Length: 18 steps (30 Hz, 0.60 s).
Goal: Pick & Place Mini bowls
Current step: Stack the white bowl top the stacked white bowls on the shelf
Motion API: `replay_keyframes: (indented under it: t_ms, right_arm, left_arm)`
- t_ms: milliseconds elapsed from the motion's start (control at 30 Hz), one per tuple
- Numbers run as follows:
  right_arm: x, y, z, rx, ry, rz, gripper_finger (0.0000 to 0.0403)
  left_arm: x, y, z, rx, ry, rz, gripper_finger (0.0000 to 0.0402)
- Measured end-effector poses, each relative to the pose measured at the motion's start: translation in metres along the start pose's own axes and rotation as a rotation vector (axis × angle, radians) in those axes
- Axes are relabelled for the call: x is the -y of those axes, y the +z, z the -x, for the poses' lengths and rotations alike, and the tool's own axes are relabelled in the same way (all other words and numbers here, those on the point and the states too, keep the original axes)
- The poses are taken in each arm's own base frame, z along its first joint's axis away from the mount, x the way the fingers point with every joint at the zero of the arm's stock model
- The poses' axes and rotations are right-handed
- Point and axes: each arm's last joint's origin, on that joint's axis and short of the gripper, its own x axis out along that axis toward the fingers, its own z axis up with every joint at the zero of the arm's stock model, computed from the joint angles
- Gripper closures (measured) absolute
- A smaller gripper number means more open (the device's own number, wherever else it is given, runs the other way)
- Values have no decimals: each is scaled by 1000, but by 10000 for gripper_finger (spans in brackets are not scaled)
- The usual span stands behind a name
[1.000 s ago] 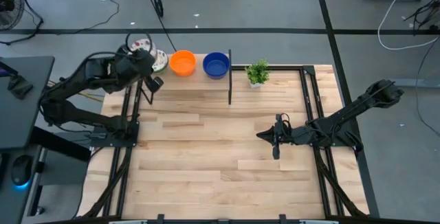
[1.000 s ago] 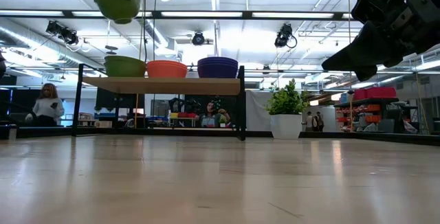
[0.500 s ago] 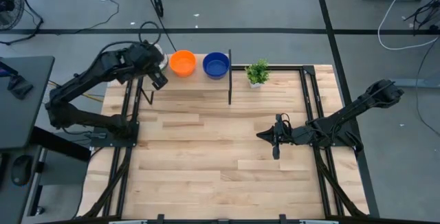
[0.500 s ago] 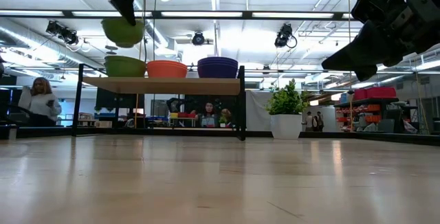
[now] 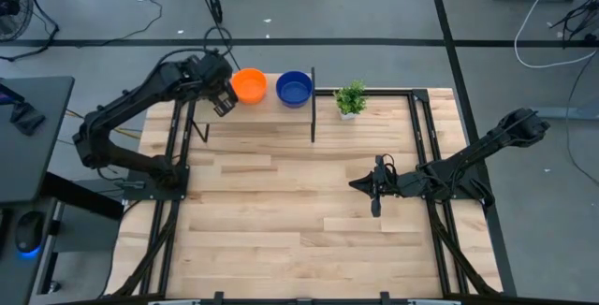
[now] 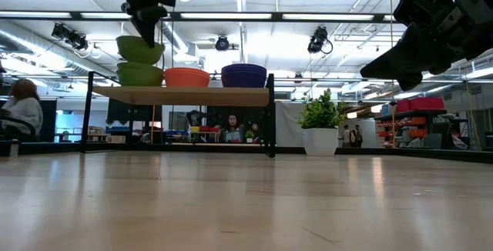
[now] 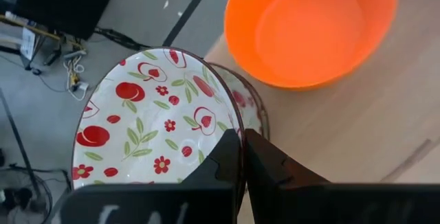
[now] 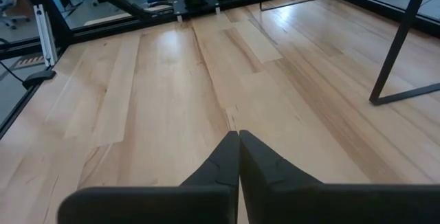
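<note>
My left gripper (image 7: pixel 243 141) is shut on a mini bowl (image 7: pixel 158 128), white inside with red flowers and green leaves. In the low view the bowl's outside (image 6: pixel 139 49) is green. It hangs just over a like bowl (image 6: pixel 139 74) at the left end of the raised wooden shelf (image 6: pixel 192 95); I cannot tell whether they touch. The lower bowl's rim shows in the left wrist view (image 7: pixel 256 117). An orange bowl (image 5: pixel 248 86) and a blue bowl (image 5: pixel 294 88) stand on the shelf beside them. My right gripper (image 8: pixel 238 136) is shut and empty, above the table's right middle (image 5: pixel 375 202). My left gripper pinches the floral bowl's rim (image 7: pixel 230 124), with one finger (image 7: pixel 220 165) inside the bowl and the other (image 7: pixel 271 165) outside. The fingers come from above, pointing down. The bowl hangs open side up, right over the lower bowl.
A small green potted plant (image 5: pixel 351 99) stands on the table to the right of the shelf. The shelf's dark metal legs (image 5: pixel 313 108) stand at the far edge. Dark frame rails (image 5: pixel 421 146) run along the table's sides. People show in the room behind (image 6: pixel 15 112).
My left gripper has gone toward the table's right edge and down, carrying the floral bowl. The bowl has come from over the shelf's left end, high up, to just above the bowl at the left end of the shelf.
</note>
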Motion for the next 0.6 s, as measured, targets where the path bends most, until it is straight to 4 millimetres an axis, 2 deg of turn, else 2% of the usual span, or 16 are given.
replay_keyframes:
  t_ms: [333,600]
  right_arm:
    - [0,0,0,0,1,-1,392]
    - [0,0,0,-1,4,-1,392]
  left_arm:
    - [-14,5,-9,32,-37,107,391]
    - [-14,5,-10,32,-51,130,391]
